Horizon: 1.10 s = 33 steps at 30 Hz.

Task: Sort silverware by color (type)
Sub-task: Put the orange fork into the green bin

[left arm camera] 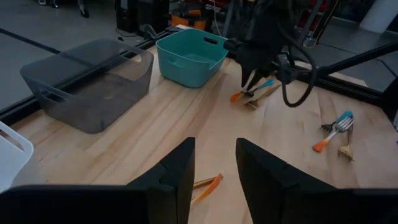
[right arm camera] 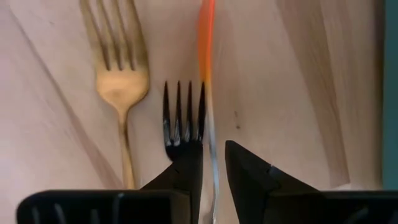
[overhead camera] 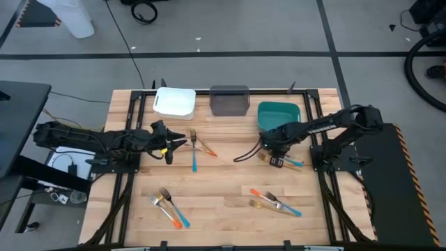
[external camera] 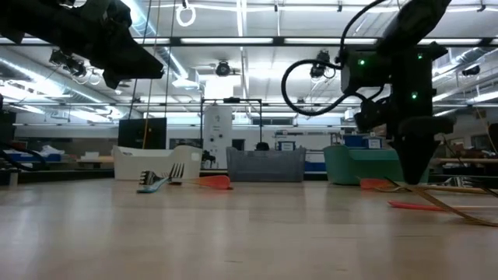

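Observation:
My right gripper [right arm camera: 213, 168] is closing and points down at a small group of silverware [overhead camera: 289, 162] in front of the teal bin [overhead camera: 280, 115]. Its fingers stand on either side of the thin metal neck of an orange-handled fork [right arm camera: 207, 37]. Beside that fork lie a dark-tined fork [right arm camera: 183, 118], its neck hidden under one finger, and a golden fork [right arm camera: 121, 81]. All three lie flat on the wood. My left gripper [left arm camera: 214, 180] hangs open and empty above the table's left part, over an orange-handled fork [left arm camera: 210, 184]. My right gripper comes from above, pointing down, with the orange fork's metal neck [right arm camera: 213, 158] in the gap between its two fingers, which lie across the fork. The fork lies flat on the table. Whether either finger touches it, I cannot tell.
A white bin [overhead camera: 174, 102], a grey bin [overhead camera: 229, 100] and the teal bin stand in a row at the far edge. More forks lie left of centre [overhead camera: 198, 146], near left [overhead camera: 169, 206] and near right [overhead camera: 275, 203]. A black cable [overhead camera: 245, 153] curls beside the right gripper.

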### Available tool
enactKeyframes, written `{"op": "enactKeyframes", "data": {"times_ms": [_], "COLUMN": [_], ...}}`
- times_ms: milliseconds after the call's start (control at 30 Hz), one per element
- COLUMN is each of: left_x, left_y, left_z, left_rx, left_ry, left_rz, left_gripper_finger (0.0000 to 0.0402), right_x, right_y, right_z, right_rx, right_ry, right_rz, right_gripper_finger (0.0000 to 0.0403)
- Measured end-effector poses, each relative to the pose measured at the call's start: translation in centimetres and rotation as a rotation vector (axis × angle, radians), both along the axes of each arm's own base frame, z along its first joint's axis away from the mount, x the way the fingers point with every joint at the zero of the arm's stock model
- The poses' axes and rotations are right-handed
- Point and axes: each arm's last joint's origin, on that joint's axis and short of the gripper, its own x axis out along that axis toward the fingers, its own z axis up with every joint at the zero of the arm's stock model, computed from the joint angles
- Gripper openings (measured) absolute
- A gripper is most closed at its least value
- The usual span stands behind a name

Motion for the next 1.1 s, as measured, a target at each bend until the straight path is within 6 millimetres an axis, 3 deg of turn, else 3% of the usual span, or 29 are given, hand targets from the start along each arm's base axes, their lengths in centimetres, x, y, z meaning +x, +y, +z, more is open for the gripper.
{"op": "enactKeyframes", "data": {"times_ms": [367, 600, 900, 1100], "left_x": [0.0, 0.0, 0.0, 0.0], "left_y": [0.0, 0.0, 0.0, 0.0], "left_z": [0.0, 0.0, -0.1, -0.1], "left_rx": [0.024, 0.024, 0.023, 0.023], "left_ry": [0.012, 0.012, 0.012, 0.014], "left_rz": [-0.008, -0.008, -0.008, -0.008], "left_gripper_finger": [0.0125, 0.0125, 0.0125, 0.0125], "right_x": [0.6, 0.6, 2.2, 3.4], "right_y": [-0.7, -0.7, -1.0, -1.1], "right_z": [-0.4, -0.3, 2.8, 5.5], "right_rx": [0.025, 0.039, -0.003, -0.074], "right_ry": [-0.036, -0.042, -0.064, -0.070], "right_rz": [0.008, 0.005, 0.076, 0.267], "right_gripper_finger": [0.0011, 0.0011, 0.0011, 0.0011]}}
